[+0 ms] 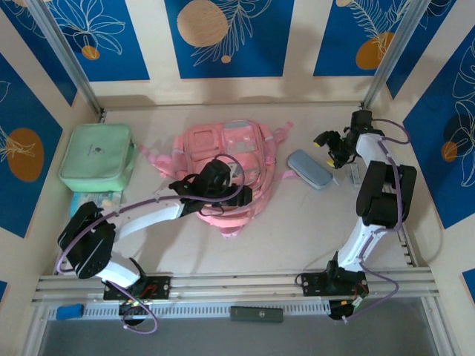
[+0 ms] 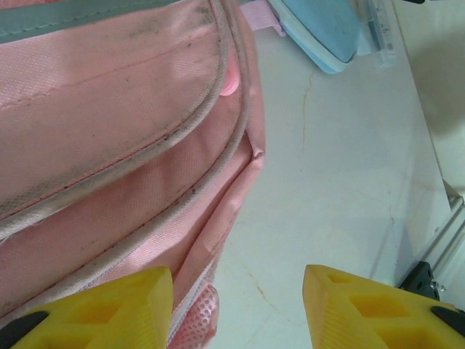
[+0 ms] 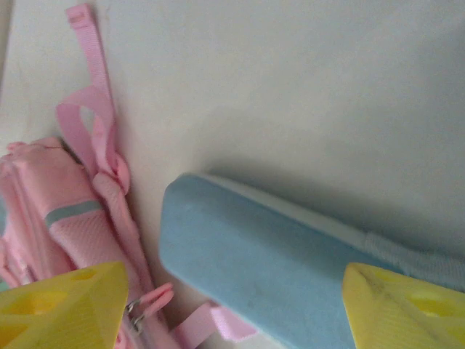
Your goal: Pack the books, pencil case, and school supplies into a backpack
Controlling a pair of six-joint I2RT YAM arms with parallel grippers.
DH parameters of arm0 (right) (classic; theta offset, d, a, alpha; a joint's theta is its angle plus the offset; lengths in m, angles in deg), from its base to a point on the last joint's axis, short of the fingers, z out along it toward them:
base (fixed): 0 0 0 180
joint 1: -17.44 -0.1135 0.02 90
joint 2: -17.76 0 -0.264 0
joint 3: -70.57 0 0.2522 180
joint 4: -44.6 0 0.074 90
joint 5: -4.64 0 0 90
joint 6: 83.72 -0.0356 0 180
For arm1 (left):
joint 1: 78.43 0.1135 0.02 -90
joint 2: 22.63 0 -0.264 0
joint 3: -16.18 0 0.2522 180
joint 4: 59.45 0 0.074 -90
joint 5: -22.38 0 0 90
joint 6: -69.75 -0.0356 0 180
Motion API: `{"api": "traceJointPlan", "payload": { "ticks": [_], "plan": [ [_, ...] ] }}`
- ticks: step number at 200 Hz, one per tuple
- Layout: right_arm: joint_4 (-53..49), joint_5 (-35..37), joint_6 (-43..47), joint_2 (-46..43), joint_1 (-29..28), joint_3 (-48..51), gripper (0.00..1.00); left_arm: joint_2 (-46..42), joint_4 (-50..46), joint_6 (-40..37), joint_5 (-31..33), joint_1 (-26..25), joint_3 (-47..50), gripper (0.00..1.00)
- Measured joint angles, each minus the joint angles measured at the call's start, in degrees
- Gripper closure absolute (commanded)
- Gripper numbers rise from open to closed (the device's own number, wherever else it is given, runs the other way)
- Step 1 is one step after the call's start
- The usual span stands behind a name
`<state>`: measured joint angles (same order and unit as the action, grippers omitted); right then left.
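Held left fingers (image 2: 94, 313) apart beside the backpack (image 1: 223, 144), right fingers (image 3: 58, 305) apart over the pencil case (image 3: 254, 269) at three o'clock, seemingly to grasp it.

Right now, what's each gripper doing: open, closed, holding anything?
Left gripper: open, holding nothing, by the backpack.
Right gripper: open, holding nothing, by the pencil case.

Pink backpack (image 1: 223, 150), grey-blue pencil case (image 1: 309, 169), mint green bag (image 1: 96, 157) — blue wall panels (image 1: 260, 55), white leaf outlines.
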<state>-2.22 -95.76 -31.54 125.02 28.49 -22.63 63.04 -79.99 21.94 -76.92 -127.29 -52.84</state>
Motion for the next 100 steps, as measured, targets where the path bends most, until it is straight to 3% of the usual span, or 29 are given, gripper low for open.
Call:
{"api": "traceJointPlan", "payload": {
  "ticks": [49,100],
  "plan": [
    [-0.59,2.29,1.46,2.93,-4.37,0.57,0.22,0.00,-1.22,-0.26,3.19,-0.02,0.00,0.44],
    [-2.01,4.87,0.28,-6.99,-10.56,13.77,0.21,-1.90,-4.26,-1.22,5.64,-0.02,0.11,0.42]
  ]
}}
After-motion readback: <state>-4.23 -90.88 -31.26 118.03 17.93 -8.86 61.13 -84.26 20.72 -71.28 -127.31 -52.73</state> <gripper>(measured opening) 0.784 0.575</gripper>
